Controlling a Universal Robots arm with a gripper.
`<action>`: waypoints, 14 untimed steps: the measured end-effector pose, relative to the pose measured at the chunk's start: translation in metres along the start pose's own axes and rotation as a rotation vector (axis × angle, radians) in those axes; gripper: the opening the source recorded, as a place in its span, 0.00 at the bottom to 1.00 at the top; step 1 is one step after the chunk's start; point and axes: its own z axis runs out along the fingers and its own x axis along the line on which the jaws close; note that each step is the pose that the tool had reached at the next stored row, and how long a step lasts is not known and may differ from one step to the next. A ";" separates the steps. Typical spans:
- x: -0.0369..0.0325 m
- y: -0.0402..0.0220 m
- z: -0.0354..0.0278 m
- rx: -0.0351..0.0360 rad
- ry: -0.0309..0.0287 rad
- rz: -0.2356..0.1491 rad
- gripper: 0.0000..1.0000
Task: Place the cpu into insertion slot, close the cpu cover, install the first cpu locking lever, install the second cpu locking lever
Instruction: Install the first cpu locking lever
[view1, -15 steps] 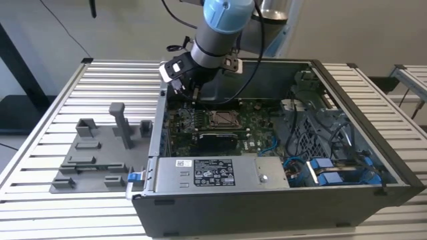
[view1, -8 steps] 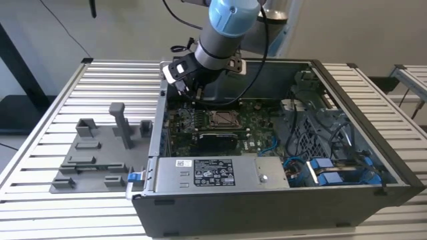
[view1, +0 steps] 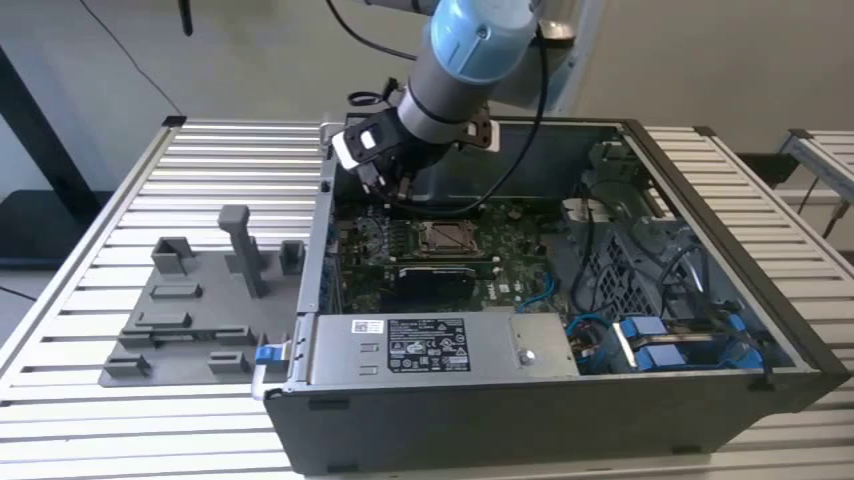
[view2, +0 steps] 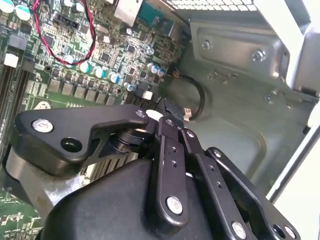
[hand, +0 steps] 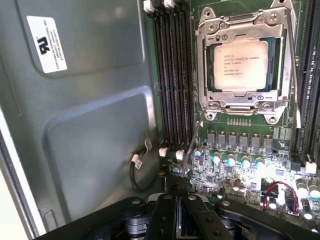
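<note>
While the black gripper (hand: 178, 187) hangs over the green circuit board (hand: 235, 150), fingers pressed together and holding nothing, the cpu (hand: 240, 62) lies in the insertion slot (hand: 210, 114), the silver cover (hand: 242, 29) lowered around its edges.

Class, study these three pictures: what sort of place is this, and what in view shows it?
Probably a robotics lab or test bench for computer assembly. A robot arm reaches into an open computer case lying on a slatted metal table, with a grey fixture plate beside it.
</note>
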 end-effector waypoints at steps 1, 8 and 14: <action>-0.0005 0.0009 -0.0008 0.0023 0.0065 -0.001 0.11; -0.0053 0.0077 -0.0068 0.0182 0.0465 -0.005 0.11; -0.0113 0.0173 -0.0129 0.0330 0.0640 -0.003 0.11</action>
